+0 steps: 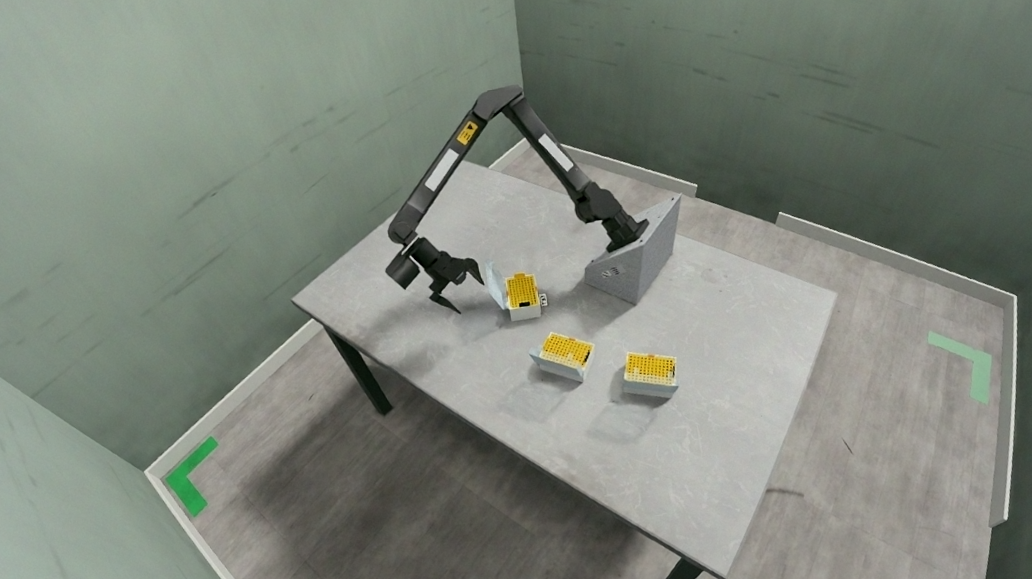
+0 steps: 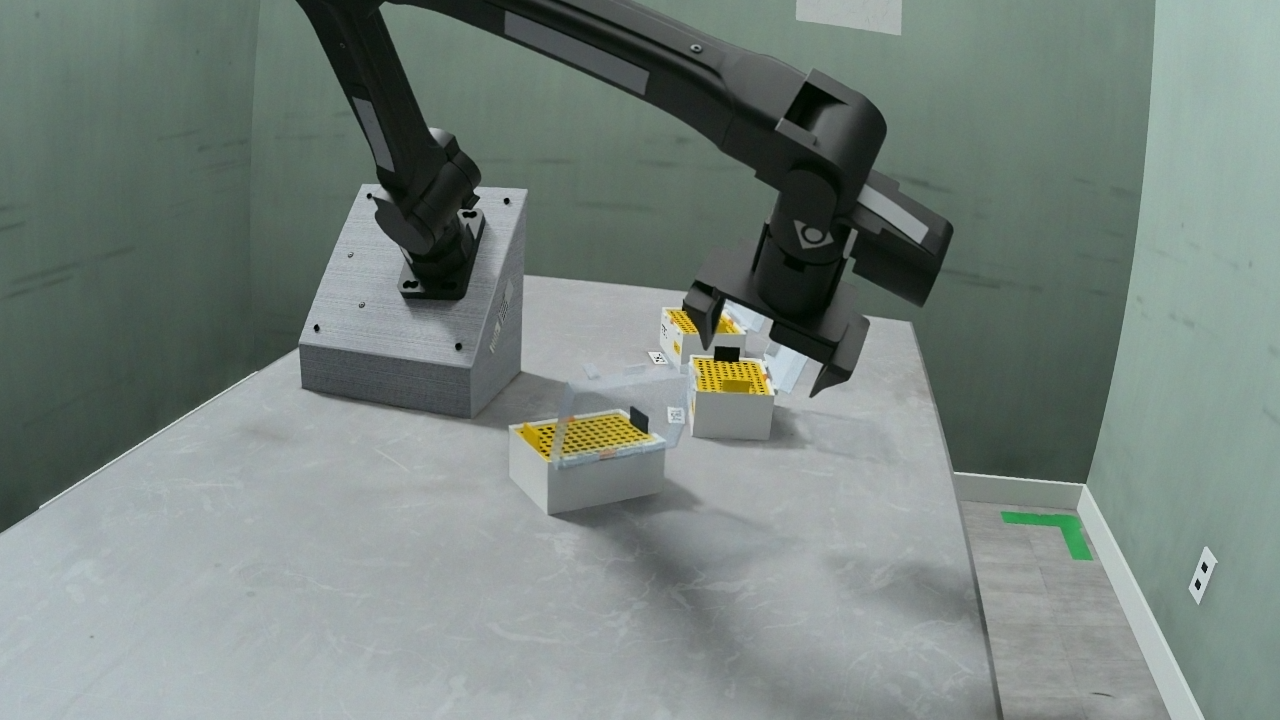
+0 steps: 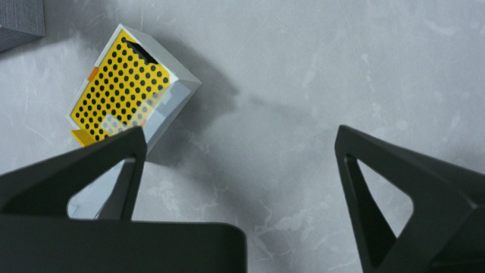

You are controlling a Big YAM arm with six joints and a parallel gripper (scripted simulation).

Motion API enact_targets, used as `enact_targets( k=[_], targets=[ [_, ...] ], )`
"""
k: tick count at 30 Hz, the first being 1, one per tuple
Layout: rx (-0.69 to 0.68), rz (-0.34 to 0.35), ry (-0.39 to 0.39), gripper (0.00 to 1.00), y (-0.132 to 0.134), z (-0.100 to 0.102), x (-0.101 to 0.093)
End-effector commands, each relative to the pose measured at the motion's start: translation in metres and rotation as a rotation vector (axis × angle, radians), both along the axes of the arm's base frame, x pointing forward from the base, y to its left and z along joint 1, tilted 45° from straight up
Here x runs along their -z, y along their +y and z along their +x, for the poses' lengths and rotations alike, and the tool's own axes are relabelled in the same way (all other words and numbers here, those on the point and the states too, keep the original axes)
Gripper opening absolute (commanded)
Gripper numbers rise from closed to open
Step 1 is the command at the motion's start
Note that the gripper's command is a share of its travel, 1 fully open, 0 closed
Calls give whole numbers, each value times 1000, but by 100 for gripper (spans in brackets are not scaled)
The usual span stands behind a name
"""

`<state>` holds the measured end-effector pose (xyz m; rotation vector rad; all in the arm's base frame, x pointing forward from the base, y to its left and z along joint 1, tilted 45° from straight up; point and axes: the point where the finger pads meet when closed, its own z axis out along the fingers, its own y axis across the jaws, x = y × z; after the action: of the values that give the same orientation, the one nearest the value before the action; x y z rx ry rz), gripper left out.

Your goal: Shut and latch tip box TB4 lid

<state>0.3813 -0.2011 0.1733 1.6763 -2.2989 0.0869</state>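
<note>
Three white tip boxes with yellow racks stand on the grey bench, all with their clear lids open. I cannot read which label is TB4. The box nearest my gripper (image 1: 523, 294) is the closest one in the exterior view (image 2: 586, 456) and shows at the upper left of the wrist view (image 3: 125, 87). Its lid (image 1: 492, 286) stands up on the side facing the gripper. The other two boxes (image 1: 563, 356) (image 1: 649, 373) lie further along the bench. My gripper (image 1: 461, 288) (image 2: 763, 367) (image 3: 240, 136) is wide open and empty, above the bench beside that lid, not touching it.
The grey wedge-shaped arm base (image 1: 633, 262) (image 2: 411, 313) stands at the bench's back edge, close to the boxes. The bench's short end edge (image 1: 390, 232) is behind the gripper.
</note>
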Motion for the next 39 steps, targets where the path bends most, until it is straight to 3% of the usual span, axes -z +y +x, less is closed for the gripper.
enact_targets(
  k=[1, 17, 19, 24, 28, 34, 36, 39],
  targets=[
    [-7, -3, -13, 100, 2, 3, -6],
    [-7, -3, -13, 100, 2, 3, -6],
    [-47, -42, 5, 100, 20, -1, -13],
    [-46, -35, 3, 100, 44, -7, -15],
    [-76, -75, 32, 100, 55, -12, -15],
    [-75, -68, 31, 100, 73, -20, -14],
    [-106, -113, 54, 100, 81, -25, -13],
    [-105, -107, 54, 100, 95, -32, -12]
  ],
)
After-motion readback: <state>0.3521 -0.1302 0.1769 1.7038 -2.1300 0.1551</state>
